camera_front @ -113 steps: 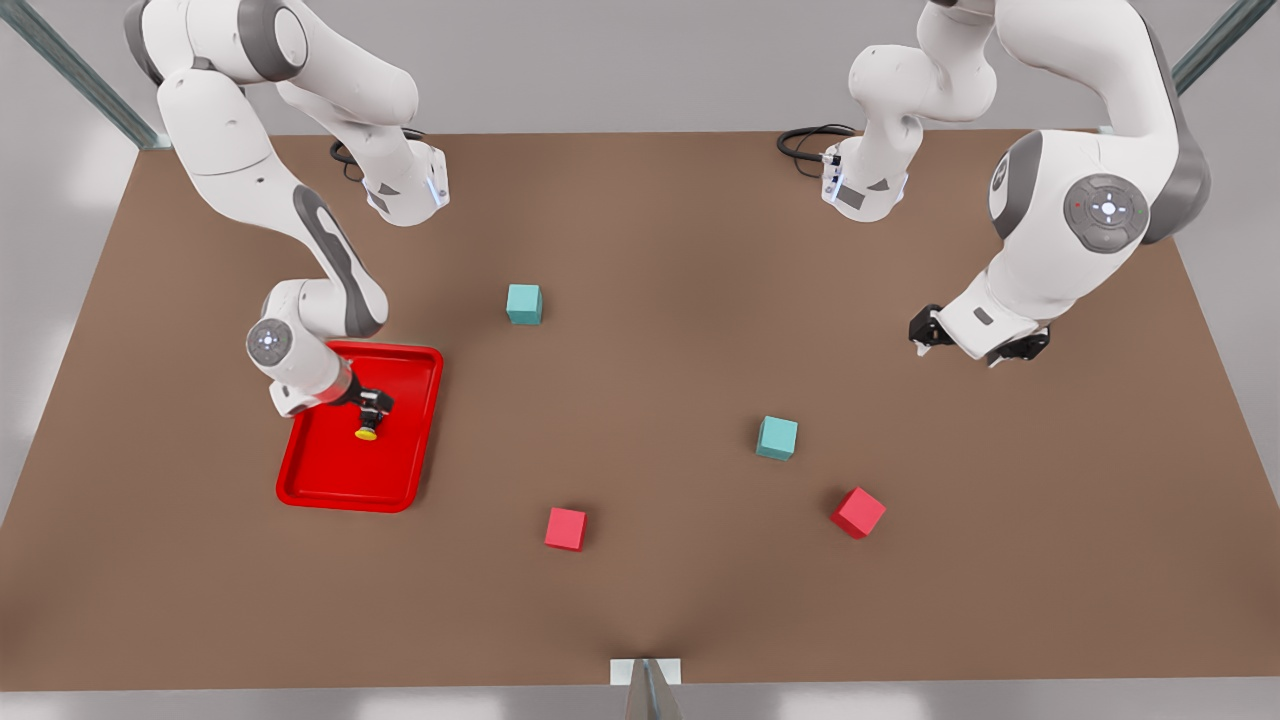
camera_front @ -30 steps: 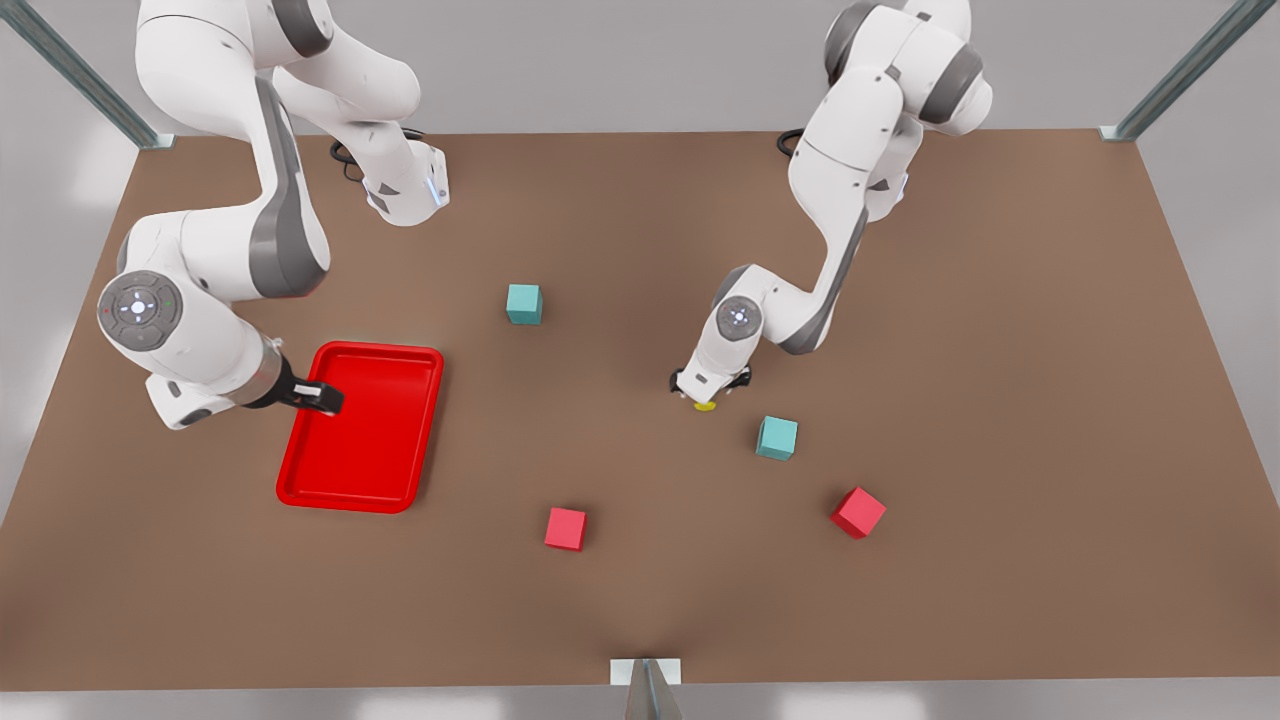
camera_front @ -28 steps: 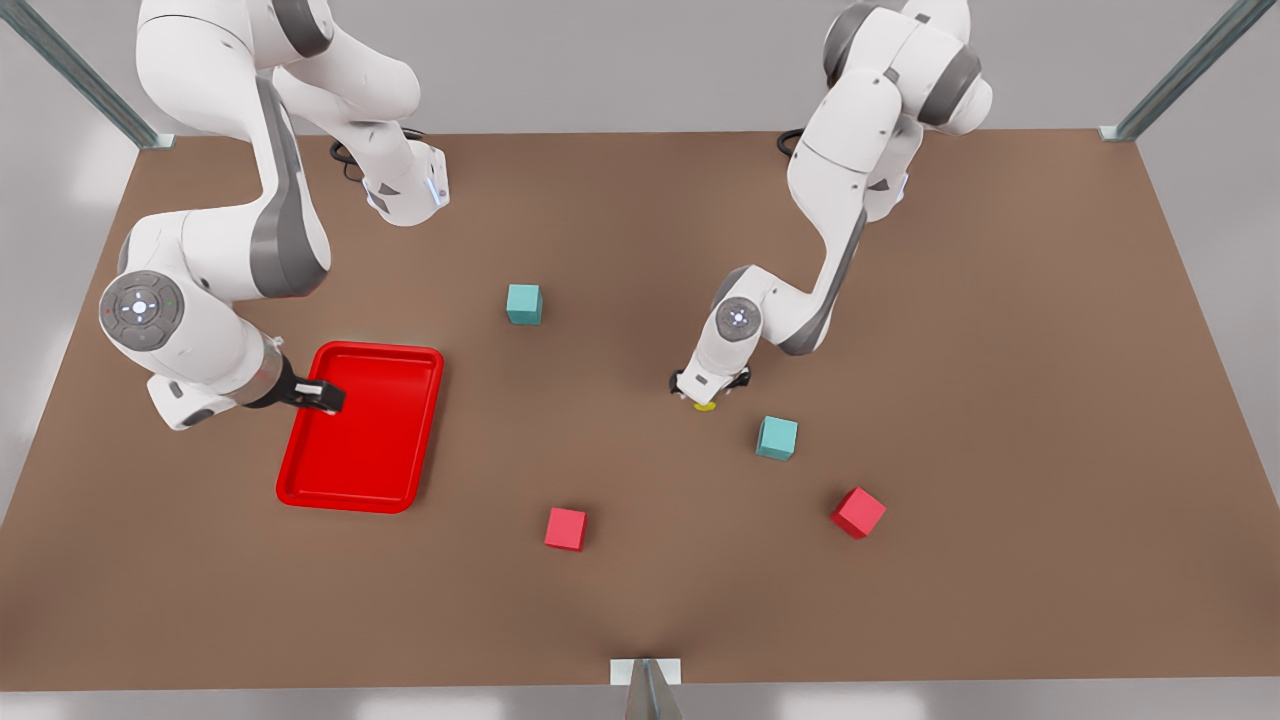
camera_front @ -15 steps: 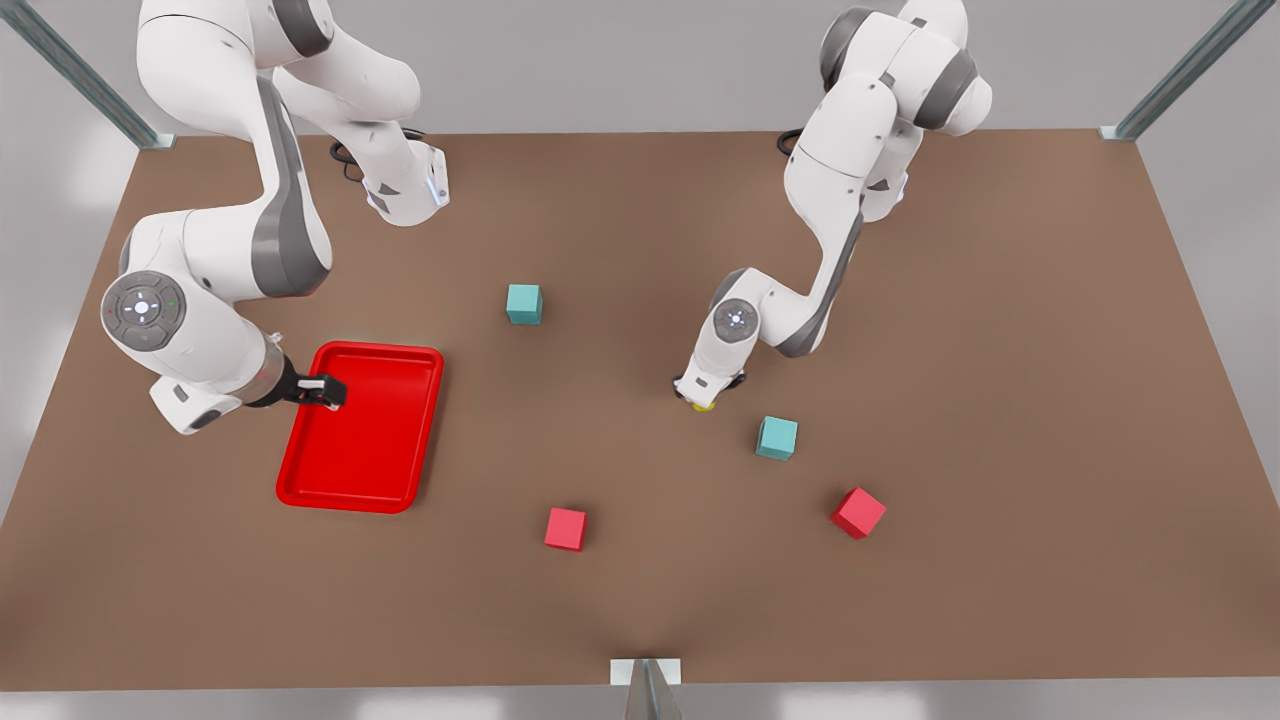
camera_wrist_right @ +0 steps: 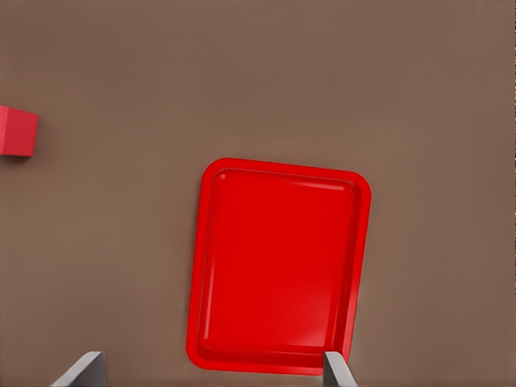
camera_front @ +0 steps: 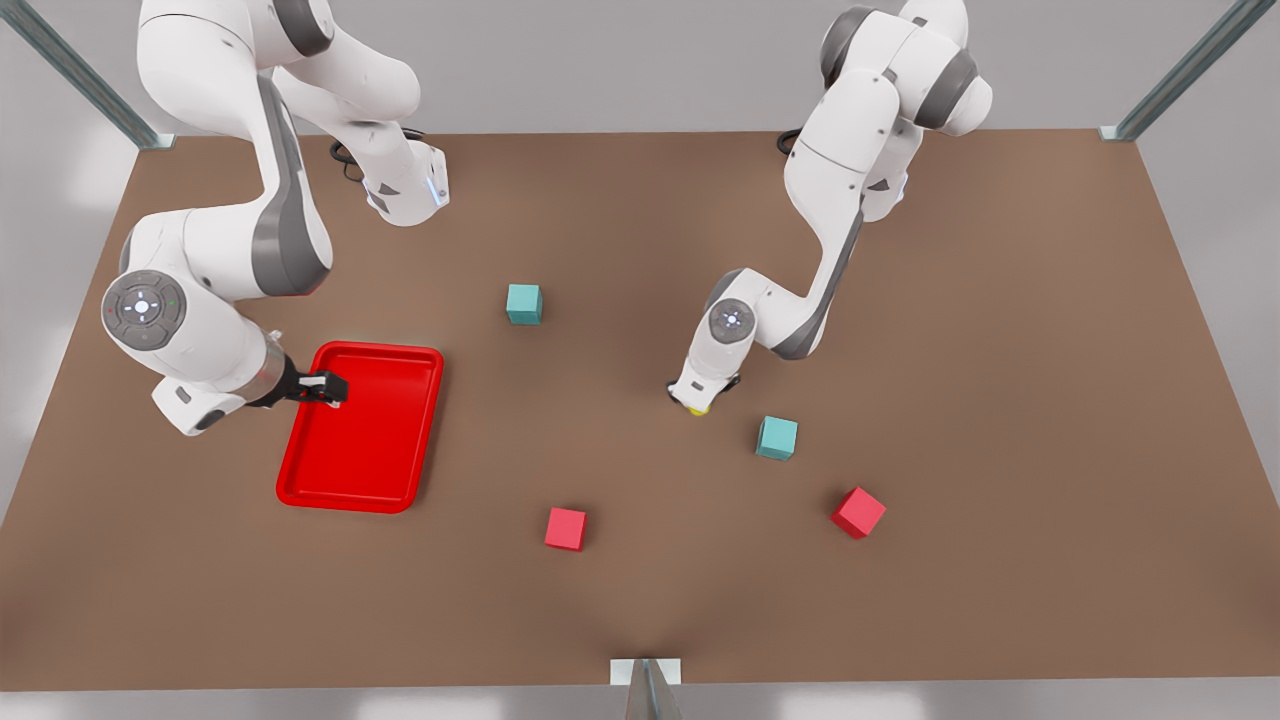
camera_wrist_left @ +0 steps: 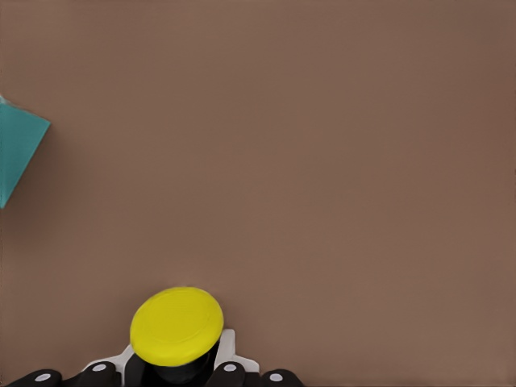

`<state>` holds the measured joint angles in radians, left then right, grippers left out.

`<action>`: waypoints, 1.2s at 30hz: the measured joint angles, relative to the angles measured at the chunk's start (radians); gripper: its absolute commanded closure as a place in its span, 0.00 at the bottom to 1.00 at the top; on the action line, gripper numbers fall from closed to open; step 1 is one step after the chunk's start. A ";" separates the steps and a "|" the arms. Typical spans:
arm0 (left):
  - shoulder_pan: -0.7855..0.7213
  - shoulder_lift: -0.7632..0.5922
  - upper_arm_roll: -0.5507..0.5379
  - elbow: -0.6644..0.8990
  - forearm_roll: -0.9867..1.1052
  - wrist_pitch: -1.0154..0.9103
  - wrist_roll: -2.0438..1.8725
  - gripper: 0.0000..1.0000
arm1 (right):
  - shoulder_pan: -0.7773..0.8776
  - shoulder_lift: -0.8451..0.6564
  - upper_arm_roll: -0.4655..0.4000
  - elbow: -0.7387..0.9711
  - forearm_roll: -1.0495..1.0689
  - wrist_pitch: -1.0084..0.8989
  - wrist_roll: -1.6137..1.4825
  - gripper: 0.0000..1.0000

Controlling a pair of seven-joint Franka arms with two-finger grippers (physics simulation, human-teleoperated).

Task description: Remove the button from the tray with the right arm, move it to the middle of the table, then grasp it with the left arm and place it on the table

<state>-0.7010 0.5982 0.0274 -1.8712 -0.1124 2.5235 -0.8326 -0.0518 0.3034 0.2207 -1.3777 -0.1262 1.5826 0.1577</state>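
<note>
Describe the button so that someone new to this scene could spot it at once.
On the brown table, look near the middle, at the tip of the left gripper, which holds the button. A teal cube sits close by, but the button is far smaller, with a round yellow cap.

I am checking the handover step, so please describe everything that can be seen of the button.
The button is tiny, with a round, flat, matte yellow cap on a dark boxy body. The left gripper is shut on its body, cap pointing toward the left wrist camera. It is near the table's middle, close to a teal cube, far from the tray. Whether it touches the table cannot be told.
</note>
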 measured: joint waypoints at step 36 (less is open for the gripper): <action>-0.173 0.110 0.084 0.175 0.700 -0.423 -1.565 0.00 | -0.189 0.101 -0.008 0.056 0.045 -0.064 -0.038 0.00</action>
<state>-0.8743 0.7081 0.1117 -1.6958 0.5872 2.1004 -2.3981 -0.2412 0.4044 0.2129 -1.3213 -0.0809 1.5187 0.1197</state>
